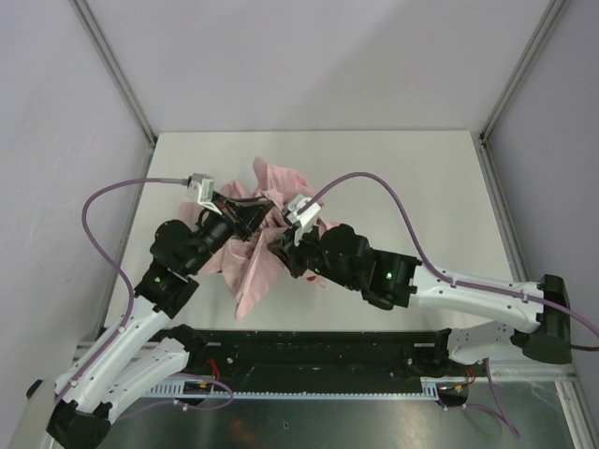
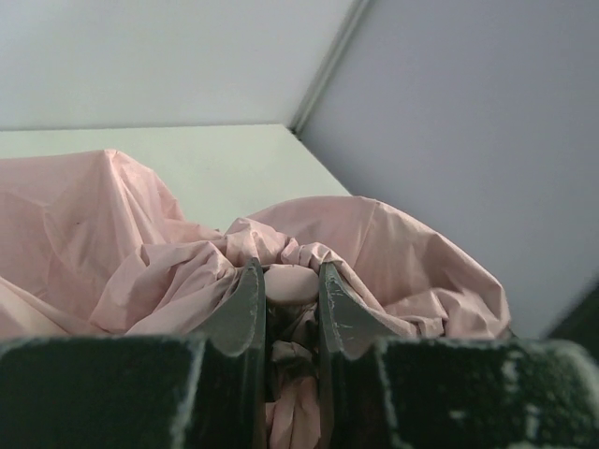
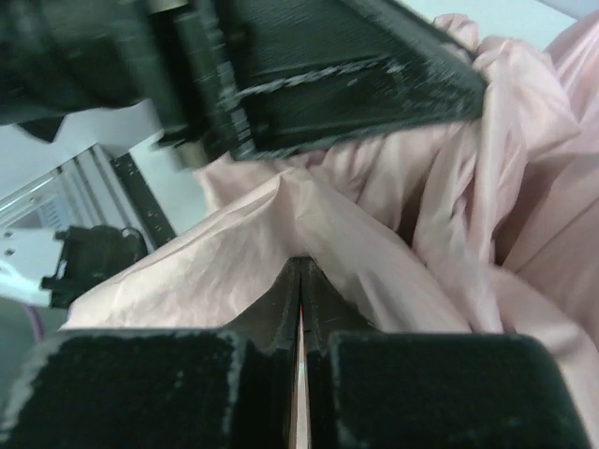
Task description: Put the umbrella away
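Two grips on the pink umbrella: my left gripper clamps its bunched fabric, my right gripper pinches a fold.

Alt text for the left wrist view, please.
The left gripper pinches a bunched fold of the pink umbrella between its jaws. Crumpled fabric spreads to both sides, with a pale table and grey wall behind.

White table boxed in by pale grey walls on three sides, aluminium posts at the back corners, black rail along the near edge, slotted white strip beside it.
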Available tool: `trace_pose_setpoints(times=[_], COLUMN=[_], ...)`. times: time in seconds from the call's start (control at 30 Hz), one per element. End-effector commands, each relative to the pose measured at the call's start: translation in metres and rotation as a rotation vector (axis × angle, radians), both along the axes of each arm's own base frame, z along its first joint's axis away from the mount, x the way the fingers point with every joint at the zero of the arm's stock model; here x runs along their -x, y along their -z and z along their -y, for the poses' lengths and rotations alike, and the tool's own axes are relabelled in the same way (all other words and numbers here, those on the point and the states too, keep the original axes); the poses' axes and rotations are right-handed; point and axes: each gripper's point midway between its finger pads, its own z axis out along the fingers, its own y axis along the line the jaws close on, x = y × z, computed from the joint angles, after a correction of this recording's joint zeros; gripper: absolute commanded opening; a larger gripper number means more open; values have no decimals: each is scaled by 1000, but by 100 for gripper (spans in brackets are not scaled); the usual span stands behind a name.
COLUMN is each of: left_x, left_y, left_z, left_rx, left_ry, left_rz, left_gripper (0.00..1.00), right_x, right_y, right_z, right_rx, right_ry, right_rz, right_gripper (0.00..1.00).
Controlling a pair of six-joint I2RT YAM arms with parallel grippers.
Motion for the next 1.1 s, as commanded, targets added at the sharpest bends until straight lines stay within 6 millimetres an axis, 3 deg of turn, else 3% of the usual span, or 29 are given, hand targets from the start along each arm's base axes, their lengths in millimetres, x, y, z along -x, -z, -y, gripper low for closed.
trace_pose_setpoints(times=[0.0, 0.13, 0.23, 0.33, 0.43, 0.63, 0.73, 0.87, 1.07], left_x=[38, 66, 76, 75, 68, 55, 56, 65, 81], left_y=[-61, -69, -68, -67, -68, -68, -68, -68, -70], left_z=[13, 24, 27, 24, 22, 26, 30, 34, 37], left_rx=[76, 83, 80, 86, 84, 54, 40, 19, 1], left_ry=[176, 324, 376, 354, 321, 297, 323, 377, 453], left_rz=[232, 313, 333, 334, 337, 343, 351, 376, 410], left_gripper=[0, 0, 0, 0, 0, 0, 0, 0, 0], right_x=[-37, -53, -52, -28, 4, 43, 53, 31, -10], right_y=[-28, -23, -21, -23, -33, -69, -89, -94, -64], right_z=[-9, -14, -10, -2, 12, 66, 95, 134, 157], right_rx=[-104, -98, -63, -28, -14, -73, -119, -114, -18], right_ry=[64, 67, 59, -7, -83, -143, -147, -16, 44], right_rz=[25, 18, 17, 1, -14, -28, -4, 27, -7], right_gripper=[1, 3, 8, 18, 36, 70, 80, 88, 81])
